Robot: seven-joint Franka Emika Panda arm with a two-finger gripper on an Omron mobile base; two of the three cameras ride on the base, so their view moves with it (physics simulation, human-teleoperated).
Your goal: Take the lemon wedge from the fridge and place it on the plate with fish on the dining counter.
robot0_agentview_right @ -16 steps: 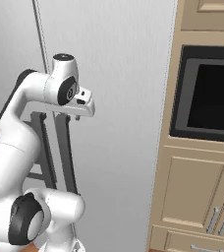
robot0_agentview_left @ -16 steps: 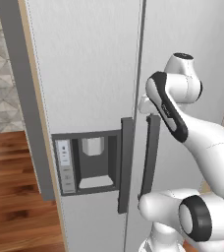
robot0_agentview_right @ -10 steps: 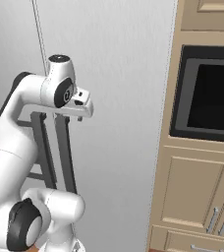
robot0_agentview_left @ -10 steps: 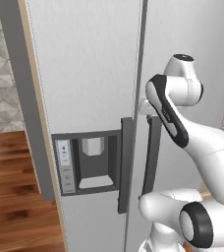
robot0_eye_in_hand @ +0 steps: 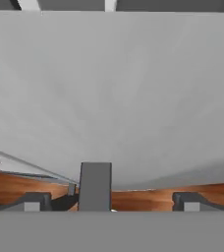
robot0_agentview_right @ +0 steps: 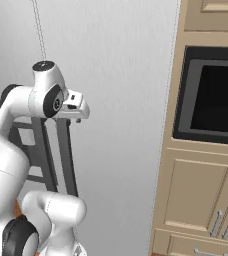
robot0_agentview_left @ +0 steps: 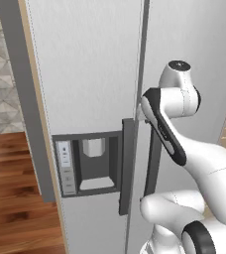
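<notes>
A white robot arm (robot0_agentview_left: 184, 149) reaches up against the closed fridge (robot0_agentview_left: 95, 74), a tall light grey cabinet whose long axis runs straight up and down. Its two doors meet at a thin vertical seam. Two dark grey handles (robot0_agentview_left: 127, 166) flank that seam, both upright and parallel to it; one of them, seen end-on in the hand view, stands as a grey bar (robot0_eye_in_hand: 95, 186) between the fingertips. Left of the handles, the dark dispenser panel (robot0_agentview_left: 87, 162) sits recessed in the left door, with a strip of buttons along its own left edge.

The gripper (robot0_eye_in_hand: 111, 201) faces the door's flat grey face from close by, its jaws spread wide with nothing between the fingertips (robot0_eye_in_hand: 33, 202) but the handle's end, untouched.

Right of the fridge stands a beige cabinet (robot0_agentview_right: 201, 195) with a black built-in oven (robot0_agentview_right: 211, 102). Reddish wood floor (robot0_agentview_left: 13, 198) lies left of the fridge.
</notes>
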